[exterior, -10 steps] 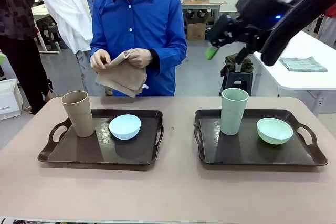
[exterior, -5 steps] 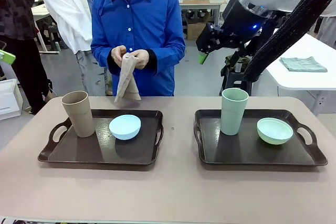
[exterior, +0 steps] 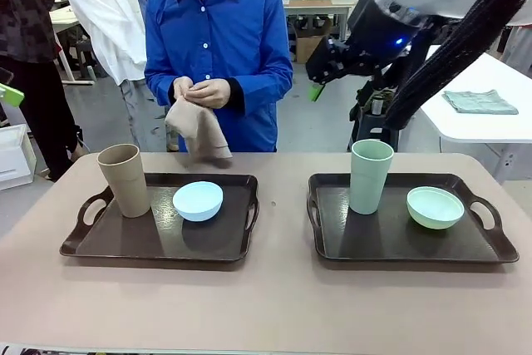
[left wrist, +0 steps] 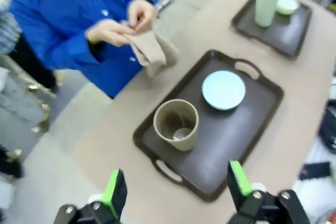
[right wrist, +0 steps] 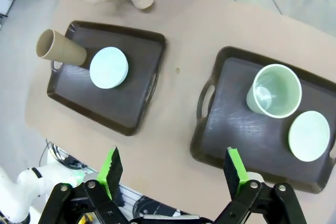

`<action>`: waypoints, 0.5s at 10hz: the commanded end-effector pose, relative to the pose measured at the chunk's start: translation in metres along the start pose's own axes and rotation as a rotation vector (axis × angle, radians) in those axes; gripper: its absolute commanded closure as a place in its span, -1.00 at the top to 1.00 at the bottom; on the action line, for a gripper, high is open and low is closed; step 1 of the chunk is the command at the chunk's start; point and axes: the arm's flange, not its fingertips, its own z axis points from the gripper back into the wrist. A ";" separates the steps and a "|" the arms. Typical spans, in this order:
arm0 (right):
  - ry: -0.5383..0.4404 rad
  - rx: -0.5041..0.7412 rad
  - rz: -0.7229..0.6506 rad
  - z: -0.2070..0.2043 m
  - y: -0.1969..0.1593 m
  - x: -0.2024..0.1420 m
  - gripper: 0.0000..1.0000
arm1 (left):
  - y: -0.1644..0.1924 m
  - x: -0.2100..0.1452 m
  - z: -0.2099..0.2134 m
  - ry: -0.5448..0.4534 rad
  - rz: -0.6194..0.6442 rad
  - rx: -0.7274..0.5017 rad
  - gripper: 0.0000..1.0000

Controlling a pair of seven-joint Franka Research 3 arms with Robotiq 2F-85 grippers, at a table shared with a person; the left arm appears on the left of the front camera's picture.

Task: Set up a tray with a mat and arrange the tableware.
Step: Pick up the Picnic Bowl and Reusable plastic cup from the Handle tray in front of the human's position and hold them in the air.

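Two dark trays stand on the table. The left tray (exterior: 158, 253) holds a tan cup (exterior: 123, 179) and a light blue bowl (exterior: 198, 200). On the right tray (exterior: 399, 255) are a pale green cup (exterior: 370, 176) and a pale green bowl (exterior: 435, 207). A person in a blue shirt holds a tan mat (exterior: 198, 132) in both hands just above the table's far edge. My right gripper (exterior: 320, 81) hangs high over the gap between the trays, open and empty (right wrist: 172, 166). My left gripper (left wrist: 176, 187) is open high up to the left of the left tray (left wrist: 220, 145), with nothing between its fingers.
The table is tan with bare room in front of and between the trays. A white side table (exterior: 490, 126) with a folded grey cloth (exterior: 480, 101) stands behind on the right. Other people stand behind on the left.
The person has kept the mat bunched in both hands at about the same height. My right arm swung left and is still moving.
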 end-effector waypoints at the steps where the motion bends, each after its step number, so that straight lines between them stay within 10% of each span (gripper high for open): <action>1: 0.055 -0.055 -0.007 -0.035 0.041 0.032 1.00 | 0.040 0.011 -0.003 0.066 -0.076 -0.135 1.00; 5: 0.240 -0.123 0.011 -0.136 0.150 0.055 1.00 | 0.070 0.000 -0.033 -0.028 -0.376 -0.202 1.00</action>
